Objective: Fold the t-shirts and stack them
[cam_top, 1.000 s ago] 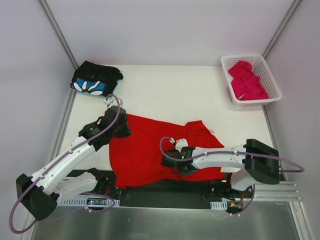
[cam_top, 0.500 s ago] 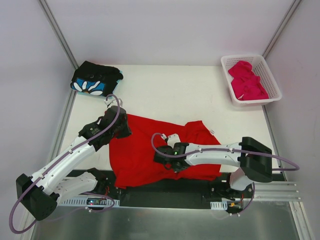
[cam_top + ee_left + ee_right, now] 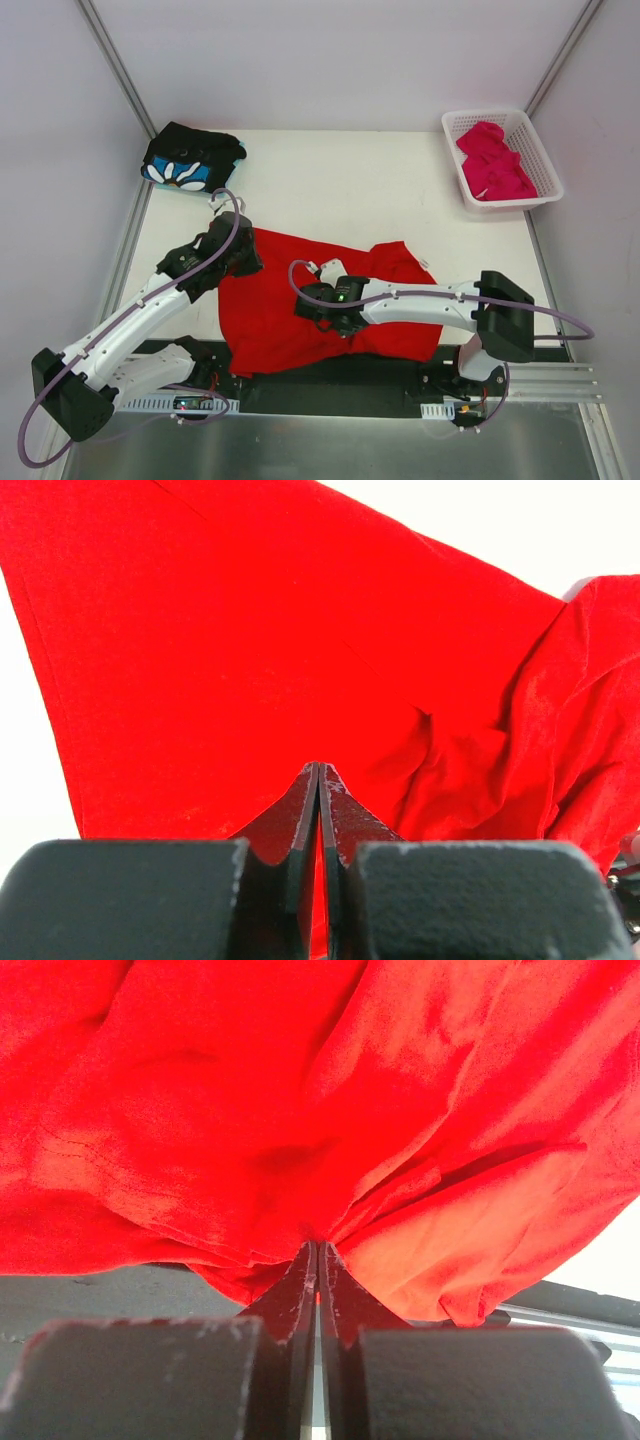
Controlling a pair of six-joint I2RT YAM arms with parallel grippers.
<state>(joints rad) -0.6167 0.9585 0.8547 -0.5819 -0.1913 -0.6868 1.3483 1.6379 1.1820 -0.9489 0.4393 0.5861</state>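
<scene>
- Bright red cloth t-shirt [image 3: 275, 290] lies spread on the white table [image 3: 350, 190], in the near half between the two arms.
- Its long axis runs left-right and tips slightly nearer toward the right. The left part lies fairly flat, while the right part is rumpled and doubled over.
- Can't tell which end is collar or hem. A small white tag [image 3: 425, 264] pokes out at the far-right edge, beside a rounded lobe of cloth.
- The near-left edge hangs over the black strip at the table's near side.
- Left gripper [image 3: 240, 255] sits at the shirt's far-left corner. In the left wrist view its fingers [image 3: 300, 810] are pressed together with their tips well above the cloth, and a thin red line shows in the slit between them.
- Right gripper [image 3: 315, 312] reaches leftward over the middle of the shirt. In the right wrist view its fingers [image 3: 345, 1305] are clamped on a gathered fold, and wrinkles fan out from the tips.
- Folded black t-shirt with blue-and-white flower print [image 3: 190, 160] sits at the far-left table corner, well apart from the red one.
- Crumpled magenta-pink t-shirt [image 3: 495, 160] sits inside the white plastic lattice basket [image 3: 545, 165] at the far right.
</scene>
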